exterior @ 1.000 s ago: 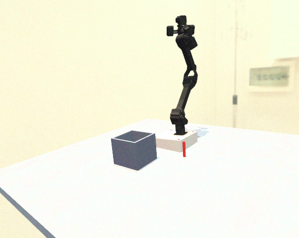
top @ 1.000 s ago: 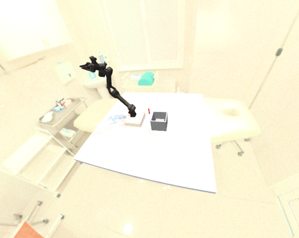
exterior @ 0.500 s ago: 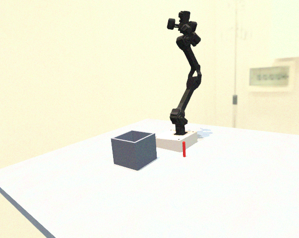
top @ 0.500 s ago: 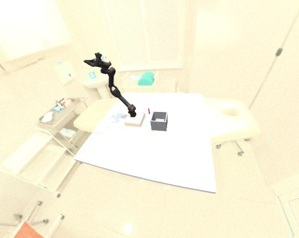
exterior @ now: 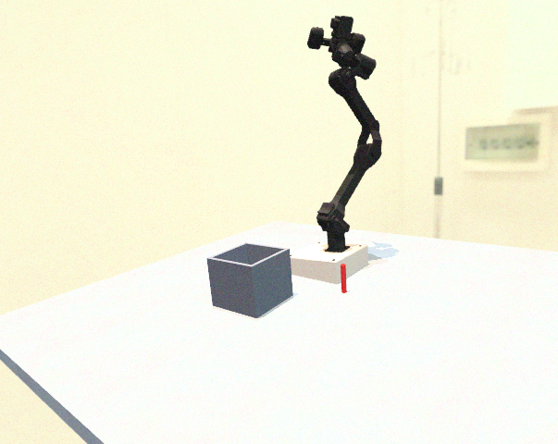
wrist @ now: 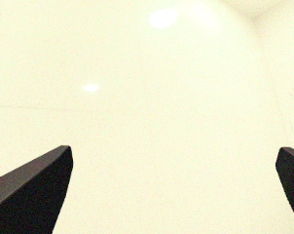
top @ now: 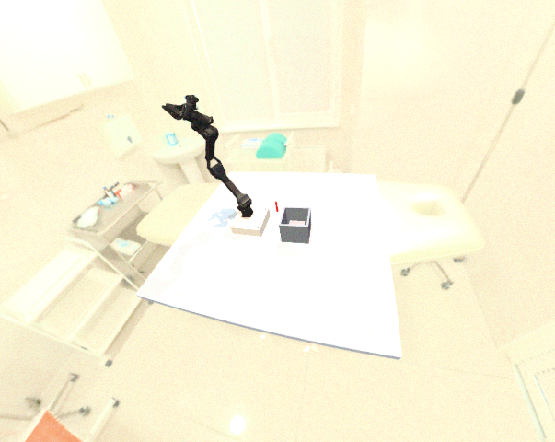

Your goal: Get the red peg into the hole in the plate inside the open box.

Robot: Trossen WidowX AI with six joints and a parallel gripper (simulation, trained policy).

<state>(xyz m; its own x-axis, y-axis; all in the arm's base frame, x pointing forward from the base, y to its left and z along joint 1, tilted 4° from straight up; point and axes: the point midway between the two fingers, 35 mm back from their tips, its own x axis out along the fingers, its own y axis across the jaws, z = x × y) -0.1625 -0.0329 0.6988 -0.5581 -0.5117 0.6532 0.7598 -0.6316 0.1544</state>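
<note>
The red peg (top: 276,206) (exterior: 343,278) stands upright on the table, beside the arm's base. The dark grey open box (top: 294,233) (exterior: 254,287) stands a short way from it. The pinkish plate (top: 296,223) shows at the box's bottom in the top view; its hole cannot be made out. My gripper (top: 164,107) (wrist: 177,157) is open and empty, high above the table and far from peg and box, pointing away from them. In the wrist view only walls or ceiling show between the wide-apart fingers. In the exterior view the fingertips are hidden behind the arm's own parts.
The arm's pale base block (top: 248,228) (exterior: 316,267) sits on the white table (top: 286,290) (exterior: 316,363), close to both peg and box. A trolley (top: 110,209) and a padded couch (top: 439,228) stand beyond the table's sides.
</note>
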